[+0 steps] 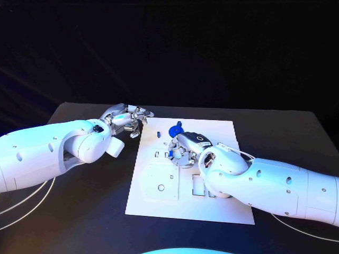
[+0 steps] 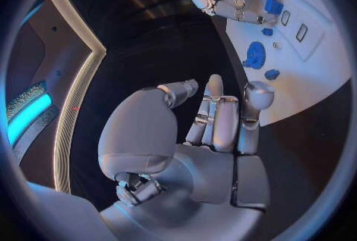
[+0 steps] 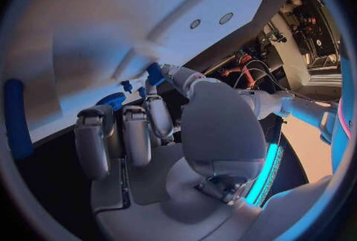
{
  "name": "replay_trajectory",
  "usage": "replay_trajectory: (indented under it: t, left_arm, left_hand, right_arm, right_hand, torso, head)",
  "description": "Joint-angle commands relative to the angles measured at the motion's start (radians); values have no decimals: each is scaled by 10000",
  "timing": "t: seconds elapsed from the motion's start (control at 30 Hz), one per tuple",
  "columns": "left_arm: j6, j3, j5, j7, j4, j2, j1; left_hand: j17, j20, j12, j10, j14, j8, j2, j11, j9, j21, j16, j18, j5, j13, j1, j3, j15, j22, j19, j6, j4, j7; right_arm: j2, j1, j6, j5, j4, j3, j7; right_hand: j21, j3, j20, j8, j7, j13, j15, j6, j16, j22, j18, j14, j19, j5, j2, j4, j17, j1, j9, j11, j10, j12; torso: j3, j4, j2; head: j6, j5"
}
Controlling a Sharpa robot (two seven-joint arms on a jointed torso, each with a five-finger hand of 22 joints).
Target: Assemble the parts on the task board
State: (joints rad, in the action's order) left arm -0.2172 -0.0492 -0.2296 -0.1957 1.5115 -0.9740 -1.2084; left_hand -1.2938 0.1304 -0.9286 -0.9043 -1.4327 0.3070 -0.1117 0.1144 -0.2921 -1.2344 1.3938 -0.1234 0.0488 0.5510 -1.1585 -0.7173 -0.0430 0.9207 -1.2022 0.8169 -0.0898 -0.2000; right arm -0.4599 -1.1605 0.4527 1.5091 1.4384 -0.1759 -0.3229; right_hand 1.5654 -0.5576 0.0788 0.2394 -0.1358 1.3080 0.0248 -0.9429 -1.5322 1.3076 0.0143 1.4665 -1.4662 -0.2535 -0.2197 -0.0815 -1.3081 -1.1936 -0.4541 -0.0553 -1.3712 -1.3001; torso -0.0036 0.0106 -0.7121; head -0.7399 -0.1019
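Right hand (image 1: 183, 150) pinches a blue part (image 2: 273, 6) over the board (image 1: 223, 132). Left hand (image 1: 126, 120) rests spread beside it. Lower the part squarely, I'd judge.

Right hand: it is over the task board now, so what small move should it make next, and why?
Probably lower the right hand a little to seat the small blue part it seems to pinch, since it hovers over the task board. The blue gear lies just beyond, and the left hand waits off the board.

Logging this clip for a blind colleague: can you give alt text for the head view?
The right robot hand holds a small blue part over the flat white task board on the black table. The left robot hand hovers empty off the board's far left corner.
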Motion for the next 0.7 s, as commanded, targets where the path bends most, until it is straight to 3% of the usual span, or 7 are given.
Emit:
replay_trajectory:
  t: [0.03,0.37,0.43,0.53,0.6,0.67,0.7]
  left_arm:
    - [242,10,-74,21,3,15,-13]
    - [279,10,-193,126,-45,17,-13]
    - [290,10,-235,142,-52,20,-13]
    - [307,10,-351,173,-60,21,-13]
    - [312,10,-398,190,-63,22,-13]
    - [317,10,-457,210,-70,27,-13]
    - [318,10,-486,220,-75,31,-13]
  left_hand:
    - [-4,55,-47,51,25,65,28,2,-8,42,-23,-75,4,-15,46,48,20,-3,-44,-78,-1,-16]
    - [-44,57,-107,43,-1,212,-110,8,-12,29,27,-61,6,-62,221,480,14,39,-98,-186,-298,-10]
    - [-56,56,-114,48,-9,228,-139,5,-9,19,39,-57,6,-69,210,535,16,59,-114,-208,-312,-7]
    - [-353,53,-135,51,-182,261,-247,4,4,-174,256,9,5,-86,198,685,18,394,-323,-271,-348,-3]
    - [-466,53,-155,33,-247,287,-296,0,6,-264,341,38,5,-90,193,757,20,544,-415,-281,-366,4]
    - [-561,50,-174,15,-302,316,-324,-6,9,-336,415,59,6,-96,179,825,23,657,-485,-291,-390,11]
    - [-593,49,-181,6,-320,327,-332,-8,10,-362,440,66,6,-99,175,850,25,697,-509,-296,-402,13]
  right_arm:
    - [5,8,71,137,-14,-3,170]
    - [-7,7,141,145,9,-4,279]
    - [-25,7,210,118,38,-4,344]
    - [-71,6,350,71,115,-4,446]
    - [-93,6,415,59,153,-4,467]
    - [-135,6,547,50,213,-4,490]
    - [-163,6,633,47,250,-3,503]
  right_hand:
    - [54,83,52,-74,-44,262,-61,122,72,2632,-143,850,-1046,90,-159,-19,-1843,21,39,1,108,67]
    - [-17,418,141,-282,-135,105,-146,440,141,2590,-125,823,-1012,631,-366,-159,-1748,96,181,-96,287,240]
    - [-84,785,168,-366,-166,32,-175,584,174,2551,-108,810,-980,403,-426,-270,-1705,133,240,-128,379,317]
    - [-191,1874,210,-536,-239,-106,-251,895,201,2491,-81,800,-930,386,-287,-521,-1680,-43,380,-196,539,448]
    - [-204,3909,268,-582,-291,-181,-278,974,214,2488,-79,802,-929,661,67,-1297,-1683,-732,564,-247,594,440]
    - [-224,4661,301,-648,-334,-238,-308,1054,226,2480,-75,800,-922,871,125,-2051,-1678,-1303,687,-284,630,444]
    - [-255,4685,299,-648,-333,-267,-312,1050,239,2463,-67,795,-908,880,131,-2082,-1660,-1356,695,-286,656,471]
  torso:
    - [-4,0,0]
    - [-2,5,-3]
    - [-1,2,-1]
    - [1,2,-3]
    - [1,2,-3]
    - [-1,1,-5]
    - [0,0,-3]
  head:
    - [-2,-3]
    - [-2,2]
    - [-6,3]
    - [-3,-4]
    - [-3,-4]
    - [-6,0]
    - [-4,1]
